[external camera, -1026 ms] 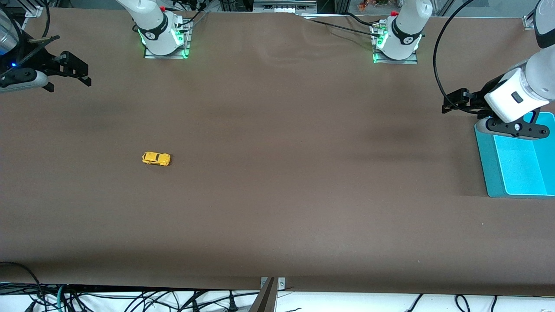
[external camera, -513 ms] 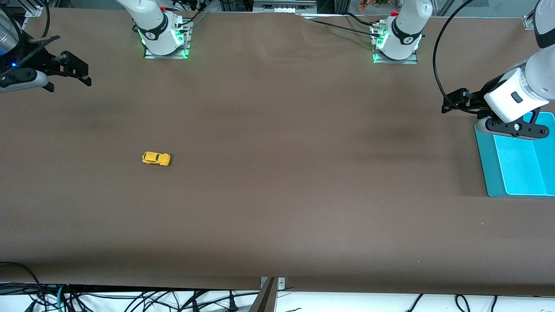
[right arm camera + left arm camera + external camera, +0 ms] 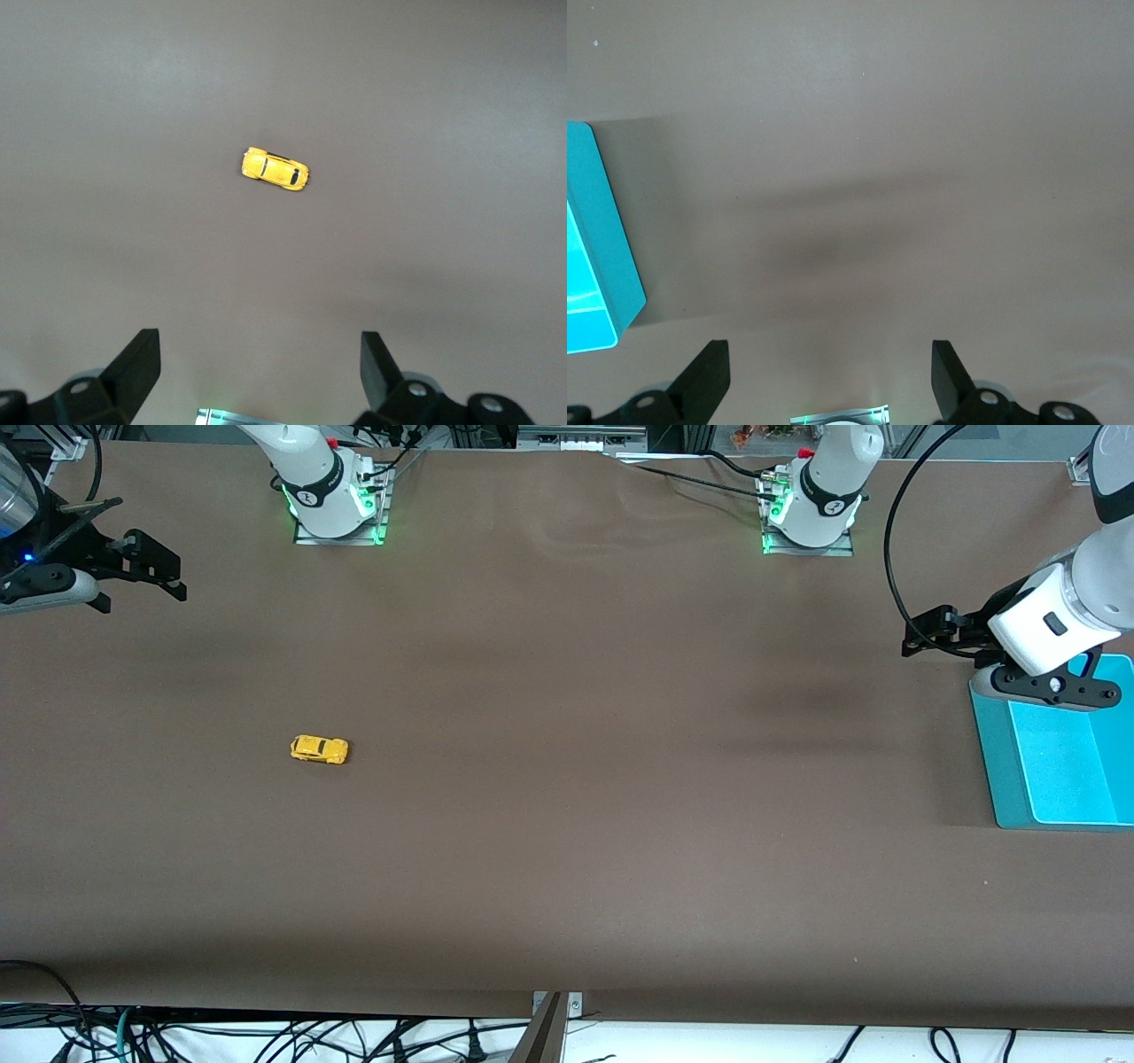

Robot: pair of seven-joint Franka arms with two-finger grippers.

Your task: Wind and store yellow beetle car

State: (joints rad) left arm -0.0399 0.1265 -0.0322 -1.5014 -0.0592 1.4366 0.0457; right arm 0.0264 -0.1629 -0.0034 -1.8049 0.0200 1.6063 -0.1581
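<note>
A: Where does the front view sit?

B: High above the brown table [image 3: 567, 824], facing both arm bases along its top edge, taking in the whole surface.

A: And the wrist views?

B: Each looks down past its own claw. The left claw [image 3: 830, 385] hangs over bare table beside the turquoise plastic bin [image 3: 594, 248]; the right claw [image 3: 257, 372] looks from high up at the small yellow toy beetle car [image 3: 275, 168].

A: Any overlap?

B: The front view shares that bin [image 3: 1054, 753] and car [image 3: 319, 749].
</note>
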